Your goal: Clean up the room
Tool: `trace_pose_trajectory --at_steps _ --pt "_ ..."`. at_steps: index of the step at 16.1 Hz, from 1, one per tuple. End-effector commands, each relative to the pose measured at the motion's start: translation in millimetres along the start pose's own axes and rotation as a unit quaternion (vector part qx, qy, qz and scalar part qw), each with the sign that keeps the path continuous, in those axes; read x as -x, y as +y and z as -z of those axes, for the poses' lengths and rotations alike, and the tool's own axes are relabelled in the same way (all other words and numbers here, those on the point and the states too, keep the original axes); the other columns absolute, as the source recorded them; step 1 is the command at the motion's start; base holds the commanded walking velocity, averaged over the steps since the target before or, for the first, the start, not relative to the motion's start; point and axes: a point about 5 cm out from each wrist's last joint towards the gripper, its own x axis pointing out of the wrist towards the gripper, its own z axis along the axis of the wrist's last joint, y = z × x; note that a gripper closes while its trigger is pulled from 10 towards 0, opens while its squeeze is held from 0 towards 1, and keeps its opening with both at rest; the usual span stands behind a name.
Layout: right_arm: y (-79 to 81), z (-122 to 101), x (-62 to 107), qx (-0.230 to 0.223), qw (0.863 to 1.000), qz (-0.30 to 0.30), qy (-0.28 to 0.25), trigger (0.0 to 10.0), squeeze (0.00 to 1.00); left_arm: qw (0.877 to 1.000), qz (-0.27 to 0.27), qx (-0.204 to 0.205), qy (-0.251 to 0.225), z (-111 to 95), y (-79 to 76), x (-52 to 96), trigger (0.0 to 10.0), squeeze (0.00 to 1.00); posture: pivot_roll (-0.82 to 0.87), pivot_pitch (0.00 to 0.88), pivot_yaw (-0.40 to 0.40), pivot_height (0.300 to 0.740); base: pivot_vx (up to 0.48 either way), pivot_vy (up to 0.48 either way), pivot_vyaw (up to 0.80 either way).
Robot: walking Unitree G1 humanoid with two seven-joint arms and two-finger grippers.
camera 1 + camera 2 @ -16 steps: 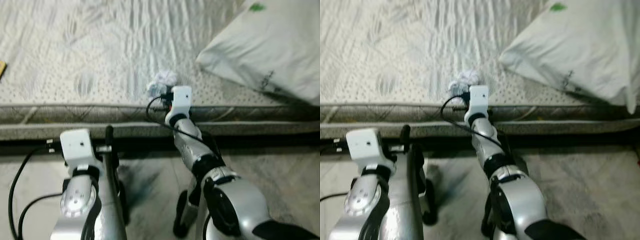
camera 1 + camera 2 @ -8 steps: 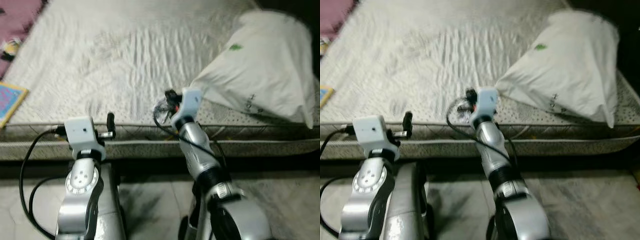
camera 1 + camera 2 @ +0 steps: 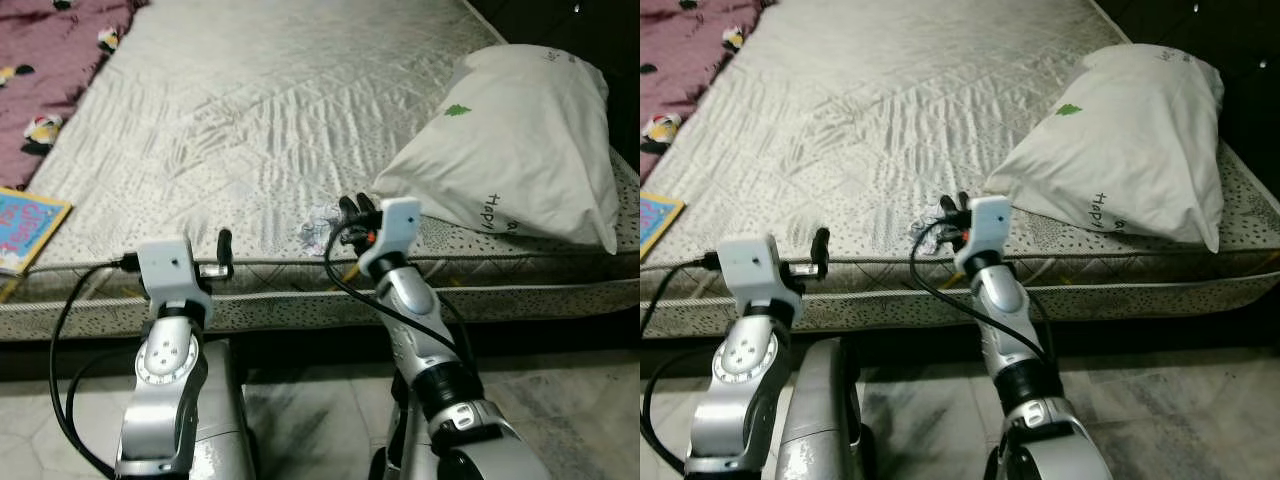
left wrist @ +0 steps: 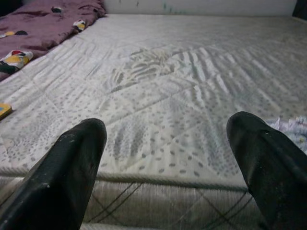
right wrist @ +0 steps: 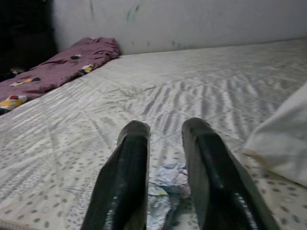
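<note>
Two arms raised over near edge of a mattress (image 3: 300, 90) w/ grey-white quilted, speckled cover. R gripper (image 5: 165, 158) sits just above a crumpled wad of paper (image 5: 160, 191), whitish w/ bluish print, lying on the mattress close to the near edge, approx centre of head view (image 3: 318, 228). In R wrist view the two black fingers (image 5: 129, 177) stand a narrow gap apart, straddling the wad's upper part; can't tell if they touch it, no firm grasp seen, so reads as part-open. L gripper (image 4: 165, 158) hovers at the mattress edge, approx 9 o'clock from the wad and well apart from it; fingers (image 4: 72, 167) spread wide, nothing between them, released. From L wrist view the wad shows just past the far finger (image 4: 292, 129). White pillow (image 3: 520, 140) w/ small green tree mark and dark lettering lies at 2 o'clock from the wad, its near corner close to R wrist camera housing. Maroon blanket (image 3: 50, 50) w/ cartoon prints at 10 o'clock, far L corner. Colourful book (image 3: 25, 228) at 9 o'clock, on mattress L edge. Pale marbled floor (image 3: 320, 420) below, btw the arms.
</note>
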Motion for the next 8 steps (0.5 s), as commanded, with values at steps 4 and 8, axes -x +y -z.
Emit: trace_pose_trajectory --at_steps 4,8 --pt "-13.0 2.5 15.0 0.004 1.0 0.025 0.012 10.0 1.0 1.0 0.01 0.007 0.01 6.3 -0.2 4.2 10.0 0.0 0.05 0.0 0.014 0.511 0.0 0.0 0.0" --pt "-15.5 1.9 21.5 -0.001 0.999 0.033 0.024 10.0 1.0 0.999 0.025 0.016 0.015 8.1 -3.2 4.0 10.0 0.0 0.04 0.0 0.025 0.511 0.0 0.12 0.0"
